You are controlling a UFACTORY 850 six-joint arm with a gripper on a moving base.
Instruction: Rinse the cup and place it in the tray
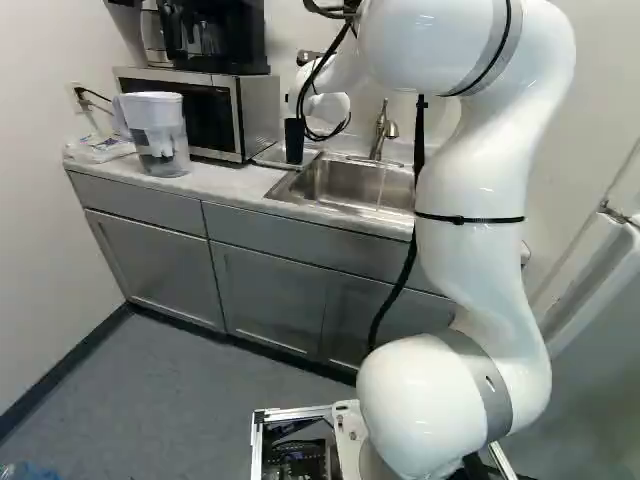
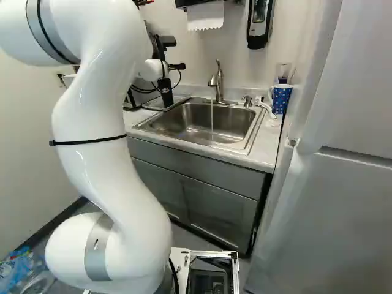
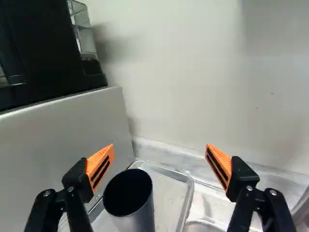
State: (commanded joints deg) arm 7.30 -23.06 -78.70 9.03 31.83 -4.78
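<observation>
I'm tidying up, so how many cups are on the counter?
2 clearly: the black cup at the tray beside the sink, and the spotted blue cup at the sink's other side. A clear vessel behind that may be another; the arm could hide more.

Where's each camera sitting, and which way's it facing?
Left base view: behind-left of the arm, facing microwave and sink; arm at right.
Right base view: behind-right, facing sink and fridge; arm at left.
Wrist view: at arm's end, looking along the open gripper toward cup and tray; fingers show.
Base views share arm and sink.
</observation>
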